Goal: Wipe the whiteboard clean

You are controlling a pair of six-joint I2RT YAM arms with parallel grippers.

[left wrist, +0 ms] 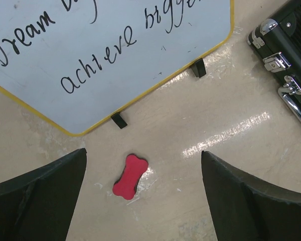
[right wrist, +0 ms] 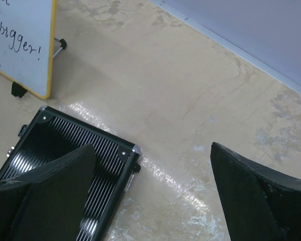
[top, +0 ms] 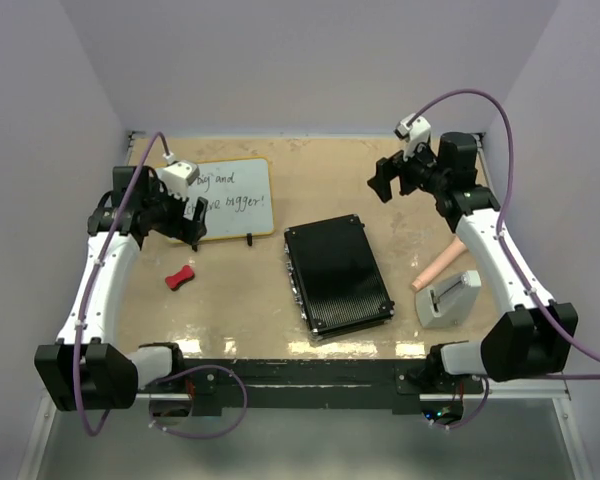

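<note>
Both left fingers [left wrist: 35,201] and right fingers [right wrist: 40,196] are held wide open, empty. The whiteboard [left wrist: 115,45] is not yet wiped; the red eraser [left wrist: 130,176] must likely be grasped first.

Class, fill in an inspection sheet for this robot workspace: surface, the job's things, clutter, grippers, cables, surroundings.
Surface: tan table, scuffed, with shiny patches.
Job's things: whiteboard at far left, black handwriting not yet erased; the left arm hides part of it in the top view; red bone-shaped eraser in front of the board.
Clutter: black ribbed case at centre; pinkish cylinder and grey holder at right.
Grippers: left gripper at the board's near edge, jaws open, empty; right gripper at far right, jaws open, empty.
Cables: purple cables loop off both wrists.
Surroundings: pale walls on three sides.
</note>
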